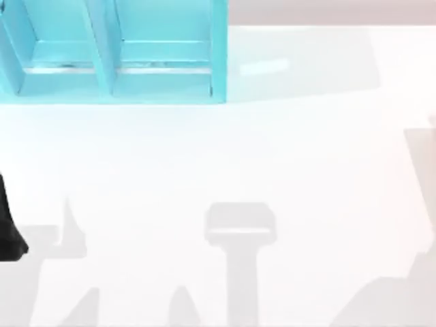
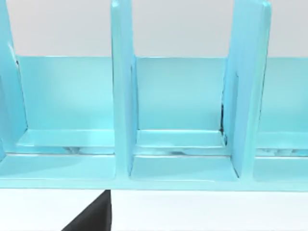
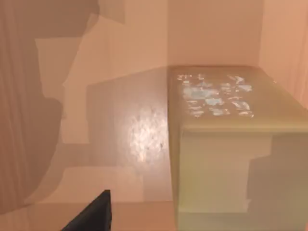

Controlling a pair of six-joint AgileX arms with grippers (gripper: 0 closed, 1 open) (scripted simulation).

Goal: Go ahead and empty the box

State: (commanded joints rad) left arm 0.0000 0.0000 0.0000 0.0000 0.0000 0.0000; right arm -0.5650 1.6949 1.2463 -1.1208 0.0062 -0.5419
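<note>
The right wrist view looks into the box (image 3: 120, 62), whose walls and floor are pinkish tan. A pale beige block (image 3: 226, 159) with a bluish patterned top stands on the box floor against one wall. A black part of my right gripper (image 3: 91, 214) shows at the frame's edge, apart from the block and holding nothing I can see. My left arm (image 1: 10, 231) sits at the table's left edge. A black part of my left gripper (image 2: 91, 216) faces the light blue rack (image 2: 183, 120).
A light blue rack (image 1: 116, 54) with open compartments stands at the back left of the white table (image 1: 225, 157). Its compartments hold nothing. Grey shadows lie across the table's front and right side.
</note>
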